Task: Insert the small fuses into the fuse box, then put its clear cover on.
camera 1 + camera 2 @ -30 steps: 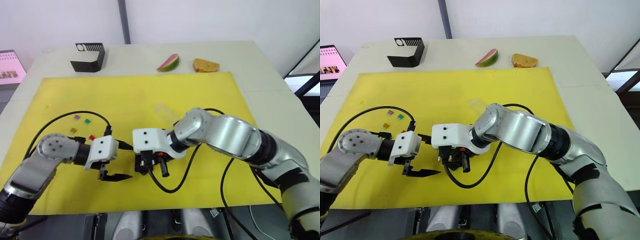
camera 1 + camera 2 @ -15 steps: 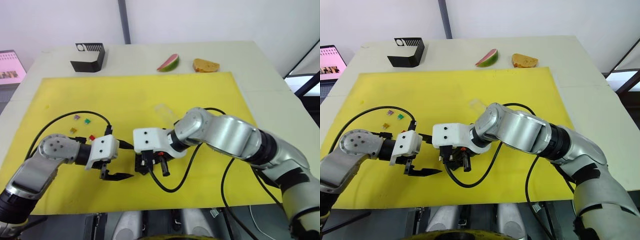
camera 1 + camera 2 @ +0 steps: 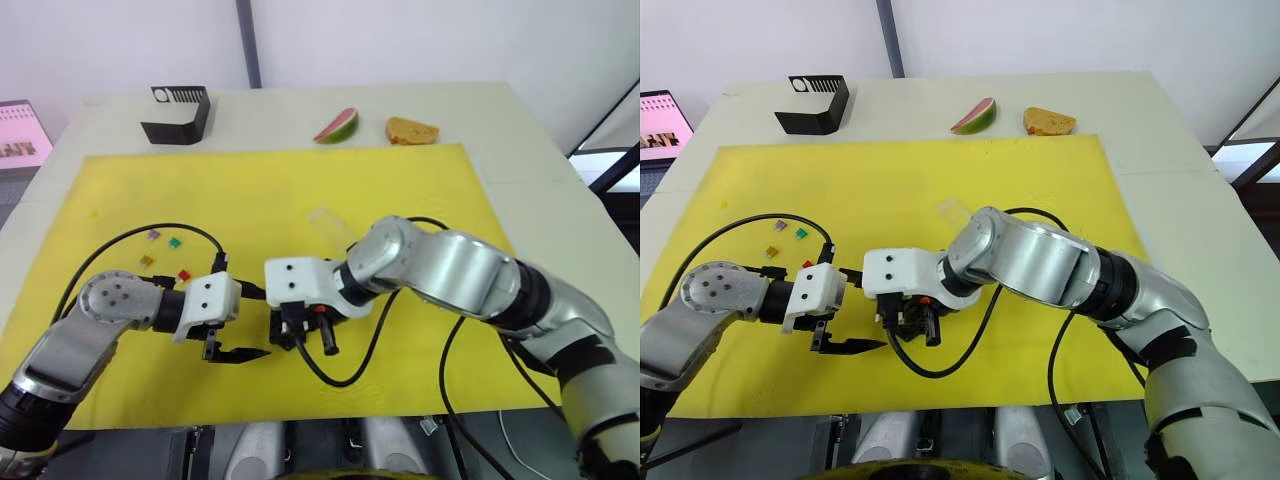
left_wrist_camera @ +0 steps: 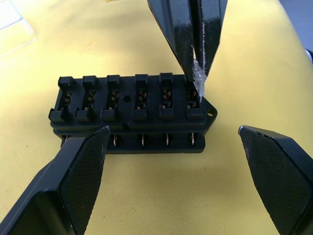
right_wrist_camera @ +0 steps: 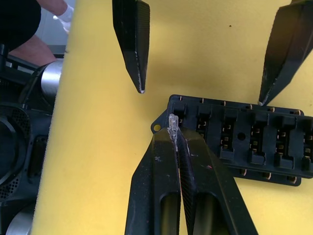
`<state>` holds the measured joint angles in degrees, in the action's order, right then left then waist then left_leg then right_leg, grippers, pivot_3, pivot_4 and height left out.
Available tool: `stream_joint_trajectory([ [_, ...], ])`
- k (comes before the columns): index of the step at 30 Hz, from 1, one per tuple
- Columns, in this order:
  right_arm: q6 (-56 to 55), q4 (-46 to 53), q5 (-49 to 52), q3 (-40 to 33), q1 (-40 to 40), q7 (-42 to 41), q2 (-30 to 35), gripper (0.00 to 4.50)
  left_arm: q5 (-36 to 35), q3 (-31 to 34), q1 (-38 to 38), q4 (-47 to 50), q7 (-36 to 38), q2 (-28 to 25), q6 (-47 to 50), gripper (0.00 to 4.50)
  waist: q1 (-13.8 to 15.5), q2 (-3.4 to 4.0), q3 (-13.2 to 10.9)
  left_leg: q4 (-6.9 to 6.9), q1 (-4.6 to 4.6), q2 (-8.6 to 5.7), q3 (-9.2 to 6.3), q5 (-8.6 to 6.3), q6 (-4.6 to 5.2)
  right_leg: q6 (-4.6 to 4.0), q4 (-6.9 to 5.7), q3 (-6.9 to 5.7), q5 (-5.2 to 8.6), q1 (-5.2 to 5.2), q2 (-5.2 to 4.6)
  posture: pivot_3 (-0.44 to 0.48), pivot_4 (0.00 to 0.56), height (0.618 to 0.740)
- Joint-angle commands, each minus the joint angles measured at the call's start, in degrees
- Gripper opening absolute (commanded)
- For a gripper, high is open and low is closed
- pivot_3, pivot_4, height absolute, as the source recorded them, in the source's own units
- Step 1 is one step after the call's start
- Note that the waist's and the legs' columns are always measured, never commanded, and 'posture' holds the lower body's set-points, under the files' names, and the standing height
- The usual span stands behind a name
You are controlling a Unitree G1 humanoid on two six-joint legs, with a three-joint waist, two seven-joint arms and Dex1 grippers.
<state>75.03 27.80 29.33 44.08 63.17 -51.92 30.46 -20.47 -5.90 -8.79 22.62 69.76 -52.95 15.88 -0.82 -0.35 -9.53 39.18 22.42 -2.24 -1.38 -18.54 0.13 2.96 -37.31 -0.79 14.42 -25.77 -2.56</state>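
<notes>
The black fuse box (image 4: 132,112) lies on the yellow mat, with my right gripper (image 5: 174,131) over one end of it. That gripper is shut on a small greyish clear fuse (image 4: 198,81), whose tip is at the end slot. My left gripper (image 3: 228,351) stands open just to the left, one finger (image 4: 80,164) in front of the box's other end. Several small fuses lie loose at the mat's left: purple (image 3: 153,235), green (image 3: 174,242), tan (image 3: 146,261) and red (image 3: 183,275). Further back on the mat rests the clear cover (image 3: 333,226).
A larger black box with a slotted top (image 3: 177,113) stands at the back left of the table. A watermelon slice (image 3: 337,126) and a piece of bread (image 3: 412,131) lie behind the mat (image 3: 420,190). Black cables loop from both wrists over the mat.
My left gripper has edged a little to the right, toward the fuse box. The right gripper has stayed over the box with the fuse.
</notes>
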Motion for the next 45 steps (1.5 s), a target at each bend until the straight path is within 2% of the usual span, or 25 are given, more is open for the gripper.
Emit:
stream_joint_trajectory([
  [1,-0.7,0.5,-0.3,-0.7,0.8,-0.1,-0.3,0.0,0.0,0.3,-0.3,0.9,-0.1,0.2,-0.4,4.43,0.0,0.0,0.0,0.0,0.0,0.0,0.0,0.0,0.0,0.0,0.0,0.0,0.0,0.0,0.0,0.0,0.15,0.74],
  [22,-4.3,-0.4,-4.8,3.4,1.3,-1.2,0.8,0.0,-0.1,0.3,-0.3,1.4,-0.4,0.3,0.2,4.43,0.0,-0.01,0.0,0.02,-0.02,-0.01,0.0,0.02,-0.03,0.0,-0.07,0.0,0.0,0.0,0.0,0.0,0.15,0.74],
  [30,-4.7,-2.7,-6.2,6.3,5.7,-3.4,0.0,0.0,0.4,0.0,-0.6,0.9,0.0,0.2,-0.4,4.43,0.0,-0.01,0.0,0.04,-0.03,-0.02,0.0,0.03,-0.04,0.0,-0.09,0.0,0.0,0.0,0.0,0.0,0.15,0.74],
  [35,-3.2,-2.4,-6.4,8.5,8.6,-5.8,1.7,0.0,1.5,-0.8,-1.1,-0.1,-0.1,1.2,-1.5,4.43,0.1,-0.01,0.0,0.04,-0.02,-0.03,0.0,0.03,-0.05,0.0,-0.1,0.0,0.0,0.0,0.0,0.0,0.15,0.74],
  [45,-6.6,-2.8,-10.7,11.7,8.4,-6.0,2.5,0.0,2.4,-1.0,-1.8,-1.1,-0.5,2.3,-1.8,4.43,0.0,-0.03,0.0,0.06,-0.04,-0.03,0.0,0.04,-0.06,0.0,-0.15,0.0,0.0,-0.01,0.0,0.0,0.15,0.74],
])
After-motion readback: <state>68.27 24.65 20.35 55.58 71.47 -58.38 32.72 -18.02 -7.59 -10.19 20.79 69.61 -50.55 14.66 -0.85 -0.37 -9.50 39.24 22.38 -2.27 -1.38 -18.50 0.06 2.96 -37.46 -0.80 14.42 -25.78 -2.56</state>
